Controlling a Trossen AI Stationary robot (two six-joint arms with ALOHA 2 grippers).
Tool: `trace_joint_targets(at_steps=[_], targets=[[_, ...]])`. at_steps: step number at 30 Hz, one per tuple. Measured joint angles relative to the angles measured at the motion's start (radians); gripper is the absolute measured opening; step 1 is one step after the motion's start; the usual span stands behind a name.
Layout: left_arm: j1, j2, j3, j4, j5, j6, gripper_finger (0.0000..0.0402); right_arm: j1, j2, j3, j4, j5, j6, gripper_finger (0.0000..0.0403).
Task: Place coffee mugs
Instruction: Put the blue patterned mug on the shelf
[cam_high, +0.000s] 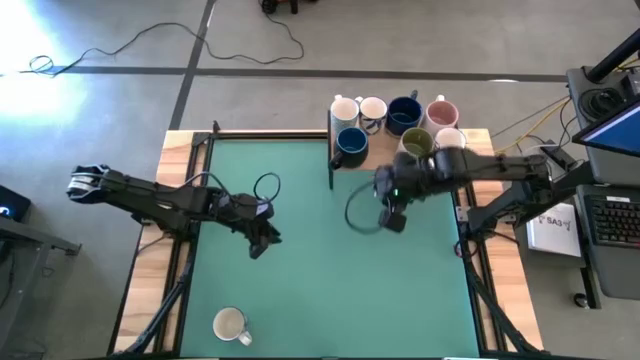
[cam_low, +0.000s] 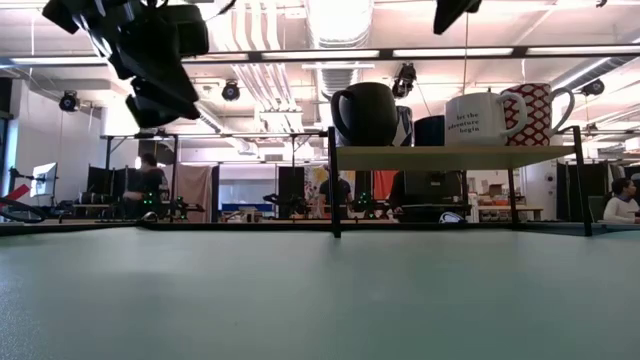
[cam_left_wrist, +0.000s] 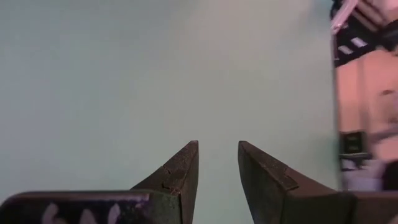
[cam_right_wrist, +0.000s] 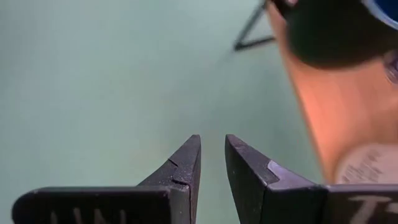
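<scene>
We see cream ceramic mug (cam_high: 229, 324) far from wooden shelf (cam_high: 345, 162); left gripper (cam_high: 262, 243), right gripper (cam_high: 394, 219) narrow, empty. Risk: right clips shelf mugs.

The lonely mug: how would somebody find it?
Look at the green table from above. All the other mugs crowd the wooden shelf at the far edge. The lonely mug is cream and sits alone at the near edge, on the left arm's side.

A flat green table mat (cam_high: 320, 260) fills the frame's middle, edged by pale wood boards (cam_high: 174, 150). At upper right, a light wooden shelf (cam_low: 450, 157) carries two white ceramic mugs (cam_high: 358, 110), two navy blue mugs (cam_high: 403, 115), an olive green mug (cam_high: 416, 144), a pink-lined mug (cam_high: 441, 113) and a white-lined mug, red-and-white patterned outside. Lower left, a cream mug (cam_high: 230, 324).
</scene>
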Motion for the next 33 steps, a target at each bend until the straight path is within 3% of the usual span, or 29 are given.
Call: trace_joint_targets(at_steps=[5,10,18,21,24,27,33], targets=[[-0.032,0.045,0.000,-0.028,0.143,-0.188,0.0095,0.131,0.000,-0.088,0.120,0.047,0.032,0.0061],[-0.129,0.078,0.005,-0.045,0.167,-0.348,0.0095,0.240,0.000,-0.163,0.217,0.062,0.057,0.0061],[-0.355,0.080,0.140,-0.319,0.134,-0.345,0.0095,0.372,0.001,-0.304,0.396,0.103,0.137,0.0061],[-0.441,0.095,0.202,-0.403,0.107,-0.455,0.0095,0.409,0.001,-0.354,0.429,0.126,0.145,0.0061],[-0.531,0.118,0.267,-0.451,-0.023,-0.559,0.0095,0.432,0.001,-0.385,0.434,0.166,0.153,0.0061],[-0.606,0.156,0.322,-0.477,-0.075,-0.688,0.0095,0.443,0.001,-0.414,0.436,0.214,0.169,0.0061],[-0.713,0.294,0.379,-0.564,-0.030,-0.917,0.0095,0.448,0.001,-0.443,0.447,0.266,0.167,0.0061]])
